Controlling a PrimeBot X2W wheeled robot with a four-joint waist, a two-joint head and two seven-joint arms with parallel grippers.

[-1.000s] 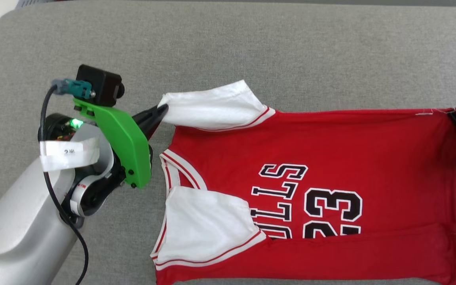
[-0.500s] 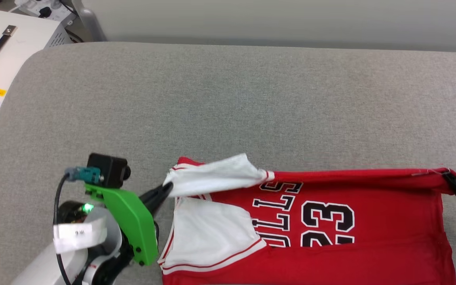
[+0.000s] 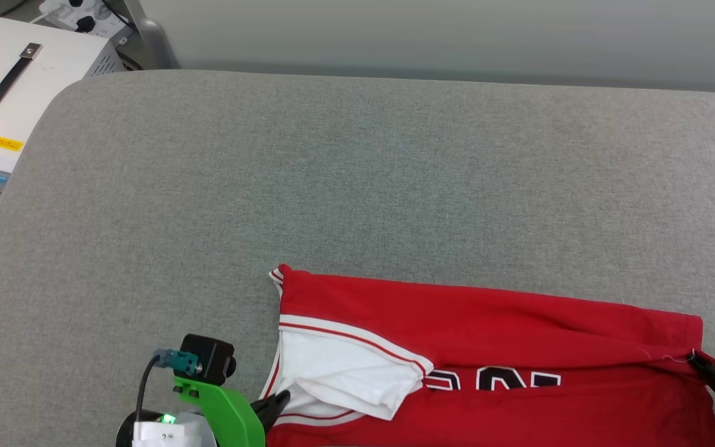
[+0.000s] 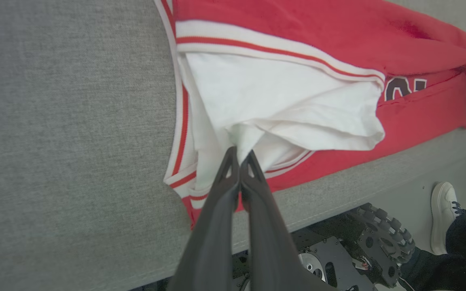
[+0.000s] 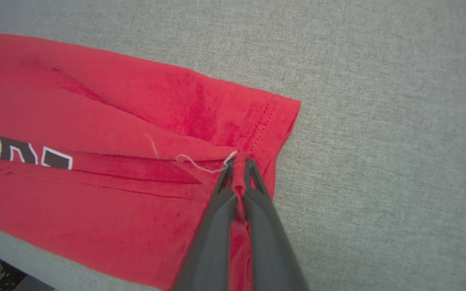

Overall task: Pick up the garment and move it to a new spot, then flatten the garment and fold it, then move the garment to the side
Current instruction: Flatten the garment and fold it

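The garment, a red jersey with white sleeves and black lettering, lies folded lengthwise near the front edge of the grey padded surface. My left gripper is shut on the tip of the white sleeve at the garment's left end; its dark fingers pinch the white cloth. My right gripper is shut on the red hem corner at the right end, with a loose white thread beside the fingertips. The upper layer is folded down, so just part of the lettering shows.
A white box with a black handle stands off the surface's far left corner. The robot's wheeled base and a person's white shoe show below the front edge in the left wrist view. Bare grey padding stretches behind the garment.
Both grippers have drawn the far edge of the garment toward the front edge, folding the upper half over the lettering. The head camera has also tilted up, so the whole picture shifted.
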